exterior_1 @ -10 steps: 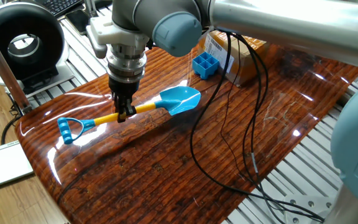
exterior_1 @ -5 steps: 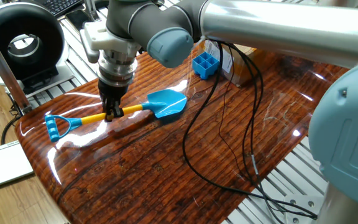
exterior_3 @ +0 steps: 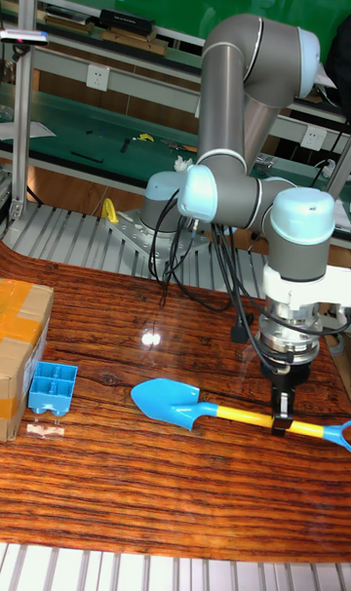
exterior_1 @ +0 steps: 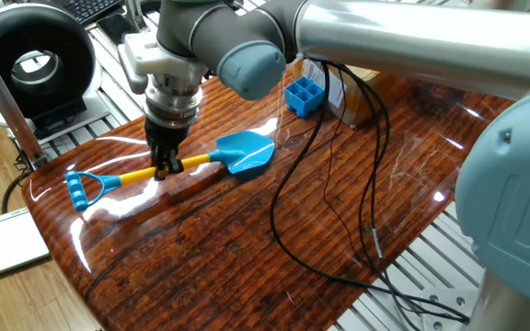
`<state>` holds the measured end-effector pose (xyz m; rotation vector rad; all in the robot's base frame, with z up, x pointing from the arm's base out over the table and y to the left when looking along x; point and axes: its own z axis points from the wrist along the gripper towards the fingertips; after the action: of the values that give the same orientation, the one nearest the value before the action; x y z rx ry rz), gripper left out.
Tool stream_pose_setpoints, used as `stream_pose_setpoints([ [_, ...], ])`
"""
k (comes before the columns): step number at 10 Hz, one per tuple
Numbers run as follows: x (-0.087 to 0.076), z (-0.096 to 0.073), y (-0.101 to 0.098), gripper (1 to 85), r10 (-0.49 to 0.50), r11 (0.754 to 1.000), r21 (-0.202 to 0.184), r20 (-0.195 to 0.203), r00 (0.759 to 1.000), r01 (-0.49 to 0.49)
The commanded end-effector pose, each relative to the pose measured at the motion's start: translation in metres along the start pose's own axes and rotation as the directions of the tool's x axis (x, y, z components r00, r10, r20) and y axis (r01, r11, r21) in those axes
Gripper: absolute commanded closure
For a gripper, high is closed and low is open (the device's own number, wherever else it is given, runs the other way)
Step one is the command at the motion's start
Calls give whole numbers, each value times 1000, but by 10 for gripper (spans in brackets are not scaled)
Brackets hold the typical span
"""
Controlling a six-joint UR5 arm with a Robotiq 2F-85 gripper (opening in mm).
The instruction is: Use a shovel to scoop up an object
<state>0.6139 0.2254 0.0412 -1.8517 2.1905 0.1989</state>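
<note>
The shovel (exterior_1: 166,168) (exterior_3: 226,411) lies low over the wooden table (exterior_1: 247,239), its light-blue blade (exterior_1: 245,152) (exterior_3: 168,401) pointing toward the object and its blue loop end (exterior_1: 81,189) near the table's left edge. My gripper (exterior_1: 167,170) (exterior_3: 283,423) comes straight down and is shut on the shovel's yellow shaft, between blade and loop. The object (exterior_1: 305,96) (exterior_3: 53,387), a small blue four-compartment tray, stands beside a brown cardboard box, a short gap beyond the blade's tip.
The cardboard box (exterior_1: 362,87) (exterior_3: 19,352) stands right behind the tray. Black cables (exterior_1: 329,211) hang from the arm across the table's middle. A black round device (exterior_1: 33,64) sits off the table's left side, on metal rails.
Between one second and half a second ago the gripper carried the shovel left, away from the tray. Since then nothing has visibly moved.
</note>
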Motion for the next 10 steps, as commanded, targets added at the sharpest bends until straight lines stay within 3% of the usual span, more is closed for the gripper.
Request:
stream_pose_setpoints([
  [1, 13, -9, -4, 843, -81, 997, -8, 13, 997, 82],
  [3, 26, -7, -2, 843, -78, 997, -6, 33, 996, 78],
  [5, 24, -7, -1, 843, -57, 998, -7, 39, 998, 57],
  [6, 28, -7, 5, 843, -25, 999, -33, 23, 999, 26],
  [8, 42, -7, -7, 843, -16, 1000, 11, -31, 999, 17],
  [10, 39, -7, -3, 843, -18, 1000, -3, -20, 1000, 18],
])
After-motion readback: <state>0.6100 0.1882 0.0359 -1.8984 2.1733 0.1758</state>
